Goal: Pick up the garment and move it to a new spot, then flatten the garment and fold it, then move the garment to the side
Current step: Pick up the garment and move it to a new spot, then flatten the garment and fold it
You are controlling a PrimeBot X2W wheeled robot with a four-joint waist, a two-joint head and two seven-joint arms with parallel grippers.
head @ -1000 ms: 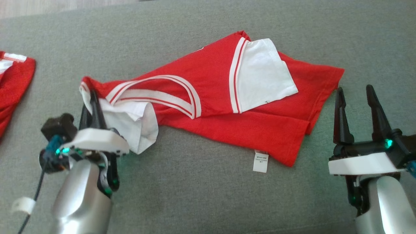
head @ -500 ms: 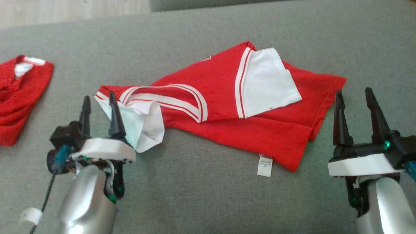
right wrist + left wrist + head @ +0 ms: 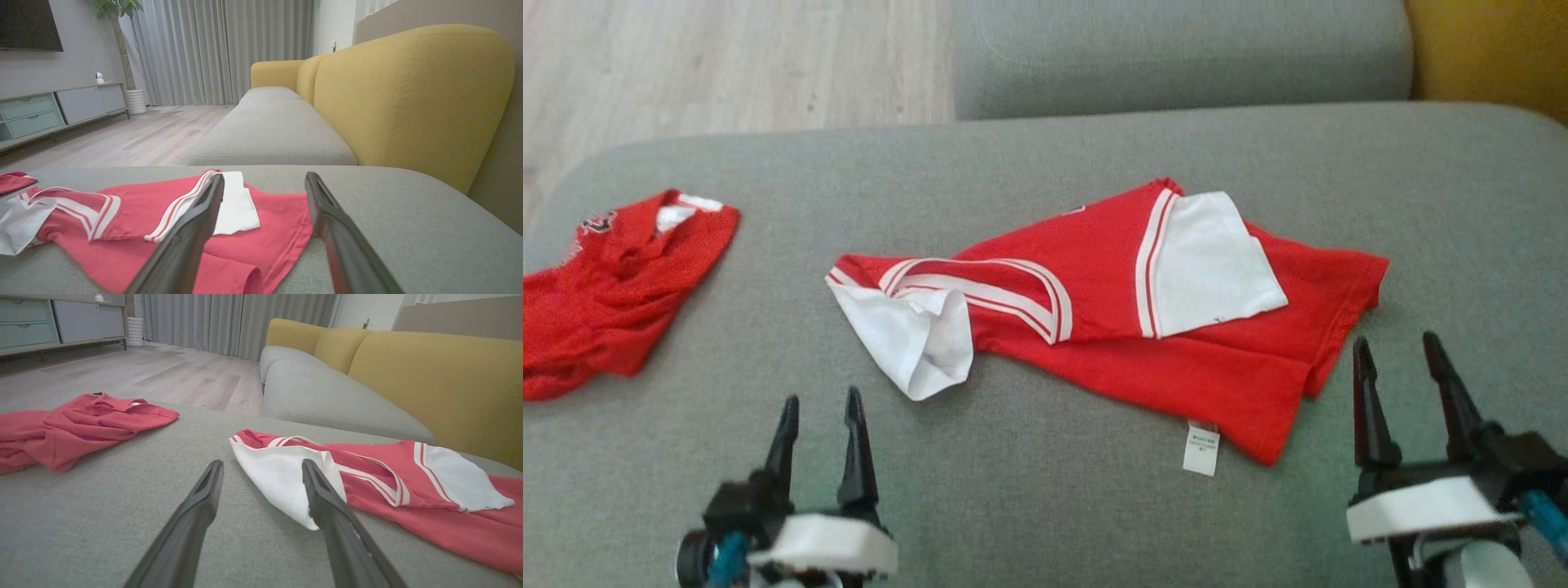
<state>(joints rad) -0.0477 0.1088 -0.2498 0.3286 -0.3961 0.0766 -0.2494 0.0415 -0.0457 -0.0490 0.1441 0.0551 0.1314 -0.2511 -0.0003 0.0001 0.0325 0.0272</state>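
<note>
The garment (image 3: 1094, 327), a red shirt with white sleeves and white-striped trim, lies loosely folded across the middle of the grey sofa seat (image 3: 1029, 506). Its white left sleeve (image 3: 907, 339) droops toward me, and a white label (image 3: 1201, 437) sticks out at the near hem. My left gripper (image 3: 820, 398) stands open and empty, short of that sleeve and apart from it. In the left wrist view the sleeve (image 3: 282, 477) lies just beyond the open left gripper (image 3: 261, 465). My right gripper (image 3: 1395, 343) is open beside the shirt's right hem. In the right wrist view the garment (image 3: 143, 212) reaches from the left edge to the right finger of the right gripper (image 3: 265, 177).
A second red garment (image 3: 613, 286) lies crumpled at the seat's far left edge, also seen in the left wrist view (image 3: 73, 428). Another grey cushion (image 3: 1176, 57) adjoins at the back, a yellow backrest (image 3: 1494, 49) at the right, and wooden floor (image 3: 727, 65) beyond the left edge.
My left gripper opened, let go of the white sleeve and drew back toward me. The head camera tilted up, so the whole picture shifted down. The right gripper stayed open.
</note>
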